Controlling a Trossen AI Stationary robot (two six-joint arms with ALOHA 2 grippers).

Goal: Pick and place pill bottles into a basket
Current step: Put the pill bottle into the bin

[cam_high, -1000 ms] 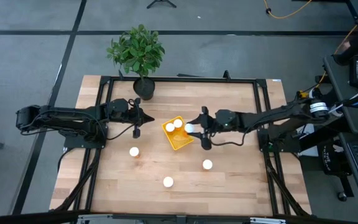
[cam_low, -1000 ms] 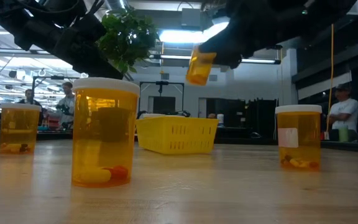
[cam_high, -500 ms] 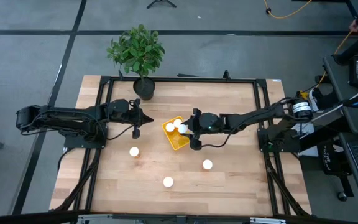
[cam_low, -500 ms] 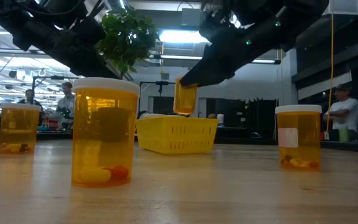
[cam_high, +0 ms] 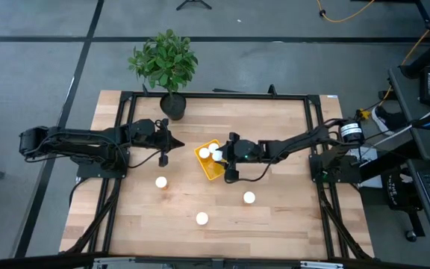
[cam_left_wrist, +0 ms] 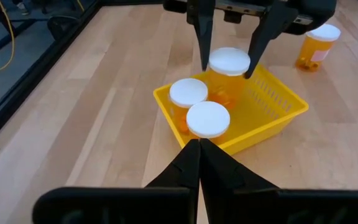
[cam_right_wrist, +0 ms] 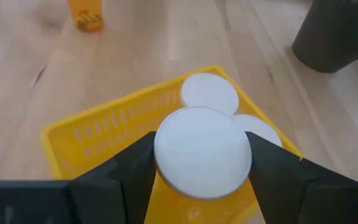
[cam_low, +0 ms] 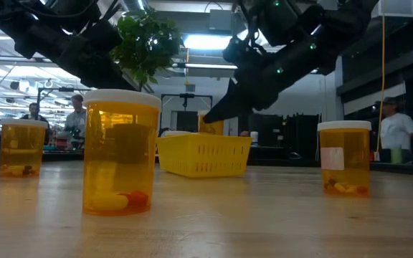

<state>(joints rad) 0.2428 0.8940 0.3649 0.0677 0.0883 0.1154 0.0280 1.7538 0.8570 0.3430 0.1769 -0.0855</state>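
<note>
Right hand (cam_left_wrist: 229, 53) clamped on round-capped translucent orange bottle (cam_left_wrist: 227, 74) inside slotted yellow plastic basket (cam_left_wrist: 272, 115)

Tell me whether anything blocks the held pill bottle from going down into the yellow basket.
Nothing visible does. The right gripper holds the white-capped orange pill bottle over the yellow plastic basket; two capped bottles stand beside it inside, leaving that spot free.

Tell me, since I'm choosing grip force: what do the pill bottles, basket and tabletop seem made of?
Pill bottles: likely smooth plastic, translucent orange bodies showing contents, matte white caps. The basket looks like moulded yellow plastic, with slotted walls. The tabletop appears to be light wood; plank lines and grain show. The right tool holds one bottle inside the basket.
</note>
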